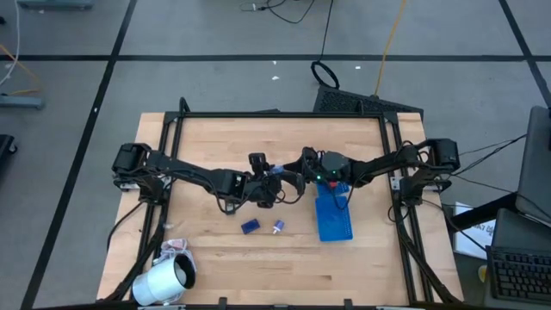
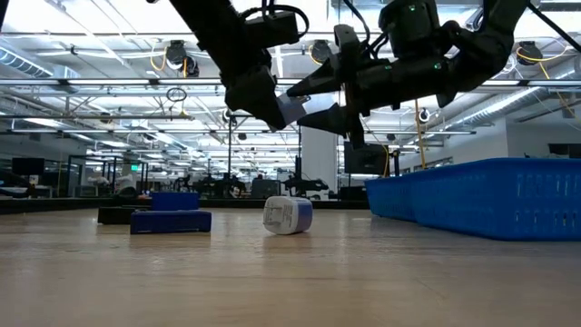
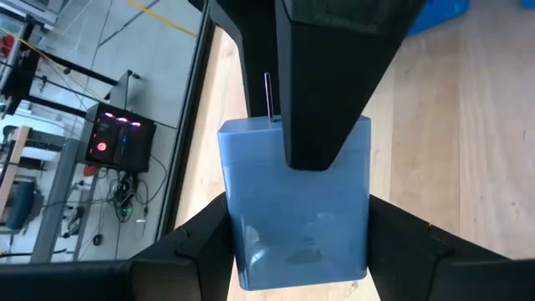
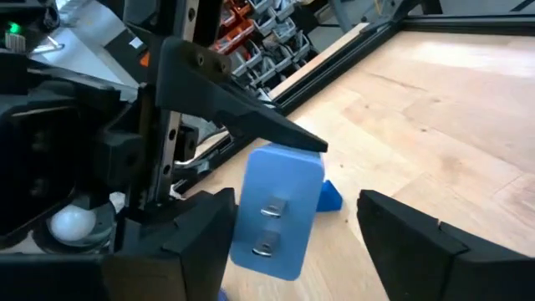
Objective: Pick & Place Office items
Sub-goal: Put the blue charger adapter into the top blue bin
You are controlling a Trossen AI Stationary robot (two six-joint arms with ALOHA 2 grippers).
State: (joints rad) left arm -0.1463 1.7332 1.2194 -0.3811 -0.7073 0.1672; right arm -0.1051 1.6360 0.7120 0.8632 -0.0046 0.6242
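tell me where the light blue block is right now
The light blue block is off the table mid-air at centre, shut in the left gripper, the open right gripper around it.

A block and a small white-and-blue piece side by side at surface (image 1: 258, 267) centre; trays (image 1: 334, 220) at 3 o'clock of them; roll (image 1: 164, 281) at 8 o'clock corner.

The floor (image 1: 215, 34) is gray with dark lines. Pipes and bright lights (image 2: 172, 54) hang from the high ceiling. A keyboard (image 1: 521, 275) sits nearby.

Two arms, one light blue block (image 3: 294, 205), two dark blue blocks (image 1: 250, 226), one small white-and-blue piece (image 1: 278, 227), two blue trays (image 1: 334, 218), one white roll (image 1: 164, 282).
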